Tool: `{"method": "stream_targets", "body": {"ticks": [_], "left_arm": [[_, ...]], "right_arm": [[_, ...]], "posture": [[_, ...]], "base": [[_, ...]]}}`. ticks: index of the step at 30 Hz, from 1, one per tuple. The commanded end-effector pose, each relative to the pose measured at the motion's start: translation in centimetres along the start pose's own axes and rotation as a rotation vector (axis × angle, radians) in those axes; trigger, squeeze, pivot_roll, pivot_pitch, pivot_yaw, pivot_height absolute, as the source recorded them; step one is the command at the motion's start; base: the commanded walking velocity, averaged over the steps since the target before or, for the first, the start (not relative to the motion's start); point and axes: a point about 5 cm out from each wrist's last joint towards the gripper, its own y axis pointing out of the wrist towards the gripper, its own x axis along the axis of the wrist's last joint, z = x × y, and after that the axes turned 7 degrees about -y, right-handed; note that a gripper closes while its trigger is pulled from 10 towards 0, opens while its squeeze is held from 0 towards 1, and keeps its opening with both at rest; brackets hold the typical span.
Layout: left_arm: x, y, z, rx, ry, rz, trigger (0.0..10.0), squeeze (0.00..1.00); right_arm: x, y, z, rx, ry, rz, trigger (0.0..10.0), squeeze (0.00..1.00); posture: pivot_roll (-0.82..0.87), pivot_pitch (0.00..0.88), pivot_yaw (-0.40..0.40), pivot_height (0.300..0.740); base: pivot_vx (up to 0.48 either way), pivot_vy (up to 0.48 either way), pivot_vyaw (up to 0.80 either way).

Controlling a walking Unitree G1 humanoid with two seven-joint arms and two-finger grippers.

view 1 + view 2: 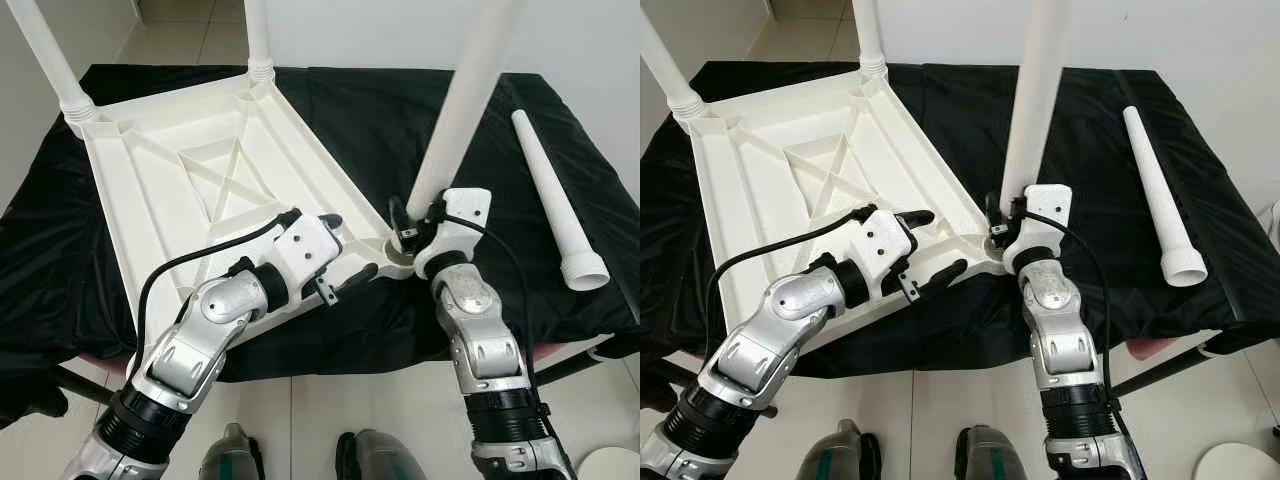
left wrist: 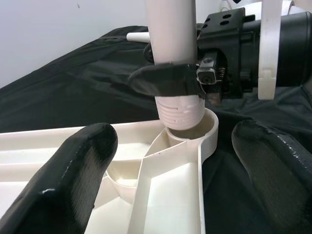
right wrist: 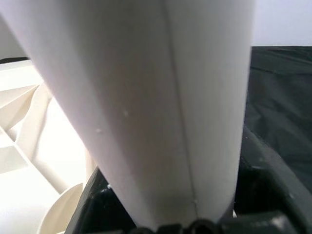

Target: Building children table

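A white plastic table top lies upside down on a black cloth. Two white legs stand in its far corners. At the near right corner my right gripper is shut on a third leg, which stands almost upright. That leg's threaded end is just above the corner socket. The right wrist view looks straight onto the leg. My left gripper is open beside that corner, with the table's near rim between its fingers. A fourth leg lies loose on the cloth at the right.
The black cloth covers a low stand whose front edge is close to my feet. Tiled floor lies below, and a white wall runs behind. A white round object sits on the floor at the lower right.
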Motion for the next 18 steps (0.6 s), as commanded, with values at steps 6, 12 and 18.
{"method": "stream_targets", "body": {"ticks": [6,12,18], "left_arm": [[0.1,-0.3,0.2,0.006,0.003,0.006,10.0,0.00],[0.2,-0.3,0.1,0.002,0.004,0.006,10.0,0.00],[0.3,-0.4,0.2,0.002,0.007,0.006,10.0,0.00]], "right_arm": [[-0.5,-0.5,1.4,0.098,0.002,0.020,10.0,0.00],[-0.8,-0.8,1.4,0.112,-0.004,0.043,10.0,0.00],[-1.3,-1.4,0.7,0.093,-0.016,0.075,10.0,0.00]], "posture": [[-0.11,0.036,-0.030,0.740],[-0.11,0.035,-0.031,0.740],[-0.11,0.033,-0.030,0.740]], "base": [[0.000,0.000,0.00],[0.000,0.000,0.00],[0.000,0.000,0.00]]}}
